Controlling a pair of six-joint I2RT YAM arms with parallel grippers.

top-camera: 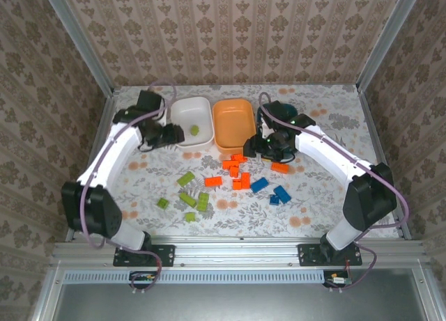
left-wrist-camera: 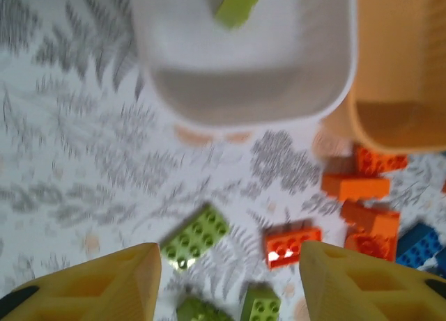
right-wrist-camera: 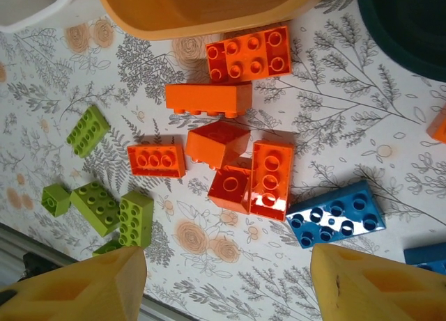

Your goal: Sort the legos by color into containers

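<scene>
While both pairs of yellow fingers stand apart with nothing between them, the left gripper hangs released above the flowered table, just off the front of the white tub. Farther to the front right of its fingers lie a green brick and an orange brick. The left wrist view is blurred, so how near the fingertips come to them is hard to say.

The right gripper is also released and grasps nothing. It hovers over the table just in front of the orange tub's right half. Beneath it sits a heap of orange bricks, some touching one another, close against the front edge of the orange tub. A blue brick lies just beyond the heap, on the side away from the orange tub.

Seen from above, two more blue bricks rest farther out to the front right of the orange tub. A lone orange piece lies beside them. Loose green bricks are scattered to the front left of the orange tub, well apart from the heap.

The white tub stands just beside the orange tub's left wall, with one green piece lying inside it. The teal tub stands to the right of the orange tub, largely covered by the right arm in the overhead view.
</scene>
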